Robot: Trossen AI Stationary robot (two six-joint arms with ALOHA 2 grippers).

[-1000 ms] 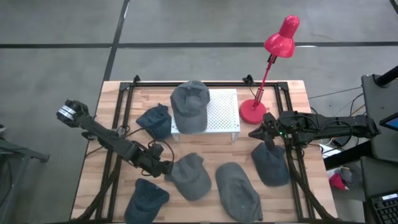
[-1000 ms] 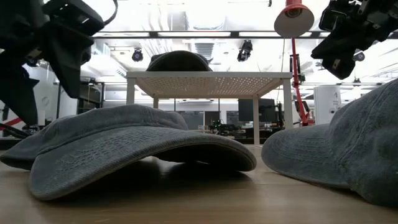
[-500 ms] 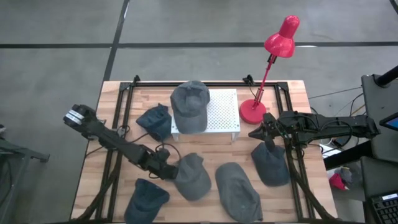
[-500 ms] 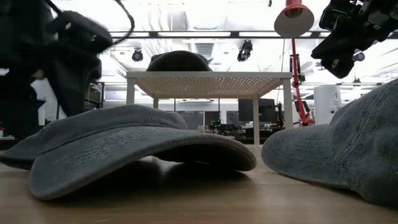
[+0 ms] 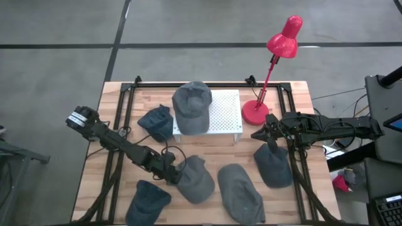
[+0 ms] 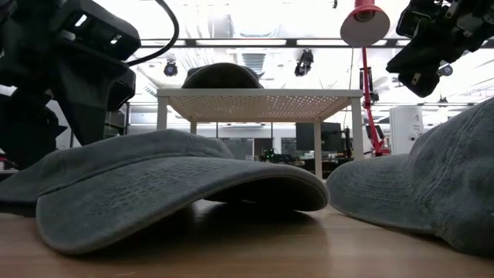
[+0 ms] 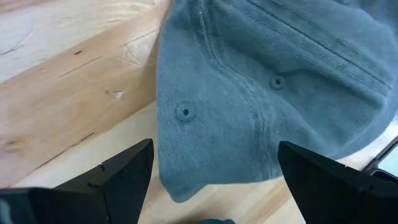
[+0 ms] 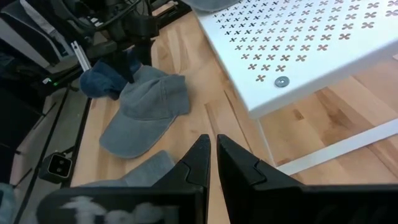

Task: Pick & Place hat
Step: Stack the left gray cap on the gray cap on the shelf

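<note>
The grey hat (image 5: 195,179) lies crown up on the wooden table, its brim toward the near edge; it fills the lower left of the low view (image 6: 170,181). My left gripper (image 5: 171,174) is open at the hat's left side, low over the table. In the left wrist view its fingers (image 7: 124,177) stand on either side of the crown's lower edge (image 7: 205,174). My right gripper (image 5: 256,134) is shut and hovers off the right end of the white rack, above another grey hat (image 5: 273,164). My left gripper (image 7: 214,146) comes at the hat's crown edge (image 7: 186,155) from the table's left, slanting down, with its open fingers astride that edge. Whether a finger touches the cloth, I cannot tell. The hat lies flat on the table.
A white perforated rack (image 5: 226,113) stands at the far middle with a grey hat (image 5: 191,107) on it. A red desk lamp (image 5: 254,113) stands beside it. Two dark blue hats (image 5: 157,122) (image 5: 149,198) and a grey hat (image 5: 242,191) lie around.
My left gripper has moved toward the table's right and near edge and come down at the grey hat's left side. The hat has shifted slightly toward the right. The right arm has kept still.
</note>
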